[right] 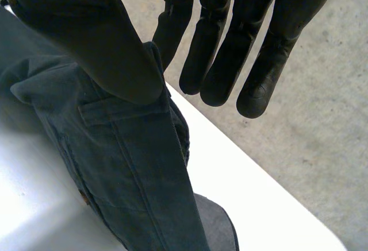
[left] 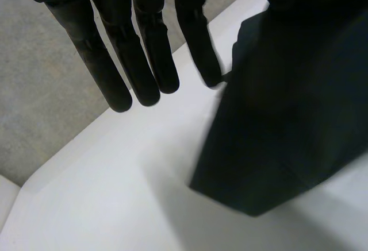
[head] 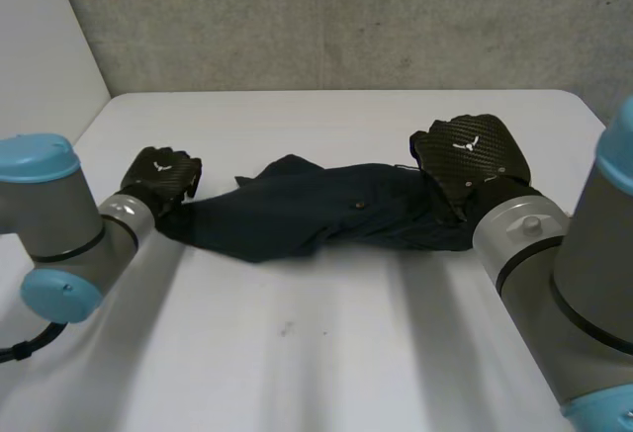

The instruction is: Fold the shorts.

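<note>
Shorts (head: 316, 210), ends held by left hand (head: 163, 177), right hand (head: 470, 155)

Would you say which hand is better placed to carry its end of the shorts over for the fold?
Probably the right hand: its thumb pins the shorts at the thick pocketed end, while the left hand holds only a tapering end.

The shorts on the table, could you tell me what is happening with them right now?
The robot is handling a pair of dark blue shorts at the white table. Its left hand holds one end and its right hand the other, so the shorts stretch between them in a loose, bunched band. In the right wrist view the thumb lies on the cloth. No neat fold is made yet.
</note>
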You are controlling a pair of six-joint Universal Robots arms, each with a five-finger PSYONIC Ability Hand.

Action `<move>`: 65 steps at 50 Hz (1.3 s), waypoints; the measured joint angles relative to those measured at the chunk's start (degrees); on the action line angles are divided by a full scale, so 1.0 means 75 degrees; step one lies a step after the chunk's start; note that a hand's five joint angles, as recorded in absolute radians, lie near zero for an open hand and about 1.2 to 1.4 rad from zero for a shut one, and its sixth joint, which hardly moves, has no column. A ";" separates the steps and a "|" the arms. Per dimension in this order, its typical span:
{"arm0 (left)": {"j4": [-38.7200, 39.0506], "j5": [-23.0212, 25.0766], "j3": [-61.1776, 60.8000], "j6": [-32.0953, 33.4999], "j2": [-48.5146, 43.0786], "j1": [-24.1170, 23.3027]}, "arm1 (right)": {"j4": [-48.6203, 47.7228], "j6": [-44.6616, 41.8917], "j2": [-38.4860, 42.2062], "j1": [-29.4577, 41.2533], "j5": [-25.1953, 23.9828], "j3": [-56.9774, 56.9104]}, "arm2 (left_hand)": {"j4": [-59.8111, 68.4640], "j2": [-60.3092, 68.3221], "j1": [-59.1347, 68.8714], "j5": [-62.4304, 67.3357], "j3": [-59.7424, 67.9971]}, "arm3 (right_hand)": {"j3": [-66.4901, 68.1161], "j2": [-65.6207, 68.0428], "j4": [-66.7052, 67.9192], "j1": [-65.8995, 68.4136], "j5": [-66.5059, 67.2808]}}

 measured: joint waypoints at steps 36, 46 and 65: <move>-0.0850 0.0070 -0.1559 -0.0080 0.3691 -0.1027 | 0.2631 -0.0213 -0.0149 -0.2104 -0.2658 -0.0312 | 0.2350 0.2260 0.1496 0.1992 0.2321 | -0.7438 -0.7309 -0.7293 -0.5746 -0.7050; -0.0865 0.0033 -0.1604 -0.0086 0.4277 -0.1327 | 0.2320 0.2167 0.1976 -0.1912 -0.2651 -0.1972 | 0.2376 0.2260 0.1496 0.1992 0.2327 | -0.7438 -0.7309 -0.7293 -0.5746 -0.7050; -0.0852 0.0003 -0.1521 -0.0349 0.4660 -0.1317 | 0.0696 0.2545 0.3961 -0.0947 -0.1710 -0.3046 | 0.2380 0.2260 0.1496 0.1992 0.2328 | -0.0017 0.0037 -0.0120 0.0144 -0.0242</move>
